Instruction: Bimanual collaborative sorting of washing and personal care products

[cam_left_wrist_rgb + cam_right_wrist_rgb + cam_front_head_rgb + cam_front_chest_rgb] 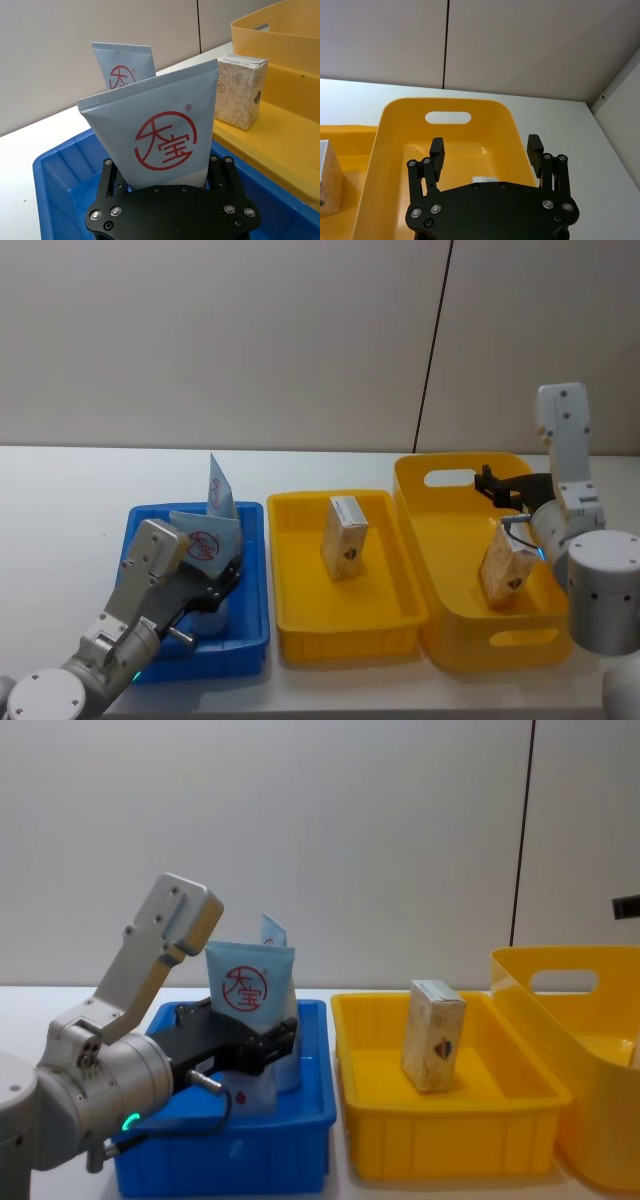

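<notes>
My left gripper (222, 575) is still partly open around a light-blue pouch with a red circle logo (160, 145), which stands upright in the blue bin (255, 635). A second such pouch (218, 490) stands behind it in that bin. One beige carton (344, 537) stands upright in the middle yellow tray (345, 635). Another beige carton (505, 575) leans inside the large yellow bin (455, 625) on the right. My right gripper (486, 150) hovers open above the far part of that bin, with nothing between its fingers.
The three containers stand side by side near the table's front edge, blue at left, shallow yellow tray in the middle, tall handled yellow bin at right. Bare white table (60, 500) lies to the left and behind. A wall stands close behind the table.
</notes>
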Action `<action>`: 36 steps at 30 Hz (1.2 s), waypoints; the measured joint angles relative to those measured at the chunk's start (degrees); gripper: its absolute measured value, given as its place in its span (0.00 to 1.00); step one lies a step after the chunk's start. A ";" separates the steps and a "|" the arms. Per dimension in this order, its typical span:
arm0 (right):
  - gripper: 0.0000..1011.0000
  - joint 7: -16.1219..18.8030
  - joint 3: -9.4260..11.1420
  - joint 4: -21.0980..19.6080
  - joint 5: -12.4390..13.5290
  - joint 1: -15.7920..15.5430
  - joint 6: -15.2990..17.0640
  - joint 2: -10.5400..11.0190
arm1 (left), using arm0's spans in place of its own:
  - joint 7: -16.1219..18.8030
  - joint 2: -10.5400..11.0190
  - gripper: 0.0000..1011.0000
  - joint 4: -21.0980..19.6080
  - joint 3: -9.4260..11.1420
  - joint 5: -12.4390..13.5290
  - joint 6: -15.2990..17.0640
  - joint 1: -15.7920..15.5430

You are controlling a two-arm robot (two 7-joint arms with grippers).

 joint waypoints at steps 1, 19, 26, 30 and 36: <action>0.99 0.00 0.00 0.00 0.00 0.00 0.00 0.00 | 0.00 0.00 0.66 0.01 0.00 0.00 -0.01 0.00; 0.99 0.00 0.00 0.00 0.00 0.00 0.00 0.00 | 0.00 -0.07 0.54 0.16 0.00 0.08 -0.15 -0.10; 0.99 0.00 0.00 0.00 0.00 0.00 0.00 0.00 | 0.00 -0.08 0.50 0.16 0.00 0.08 -0.15 -0.10; 0.99 0.00 0.00 0.00 0.00 0.00 0.00 0.00 | 0.00 -0.08 0.48 0.16 0.00 0.09 -0.15 -0.10; 0.99 0.00 0.00 0.00 0.00 0.00 0.00 0.00 | 0.00 -0.07 0.44 0.17 0.00 0.08 -0.15 -0.09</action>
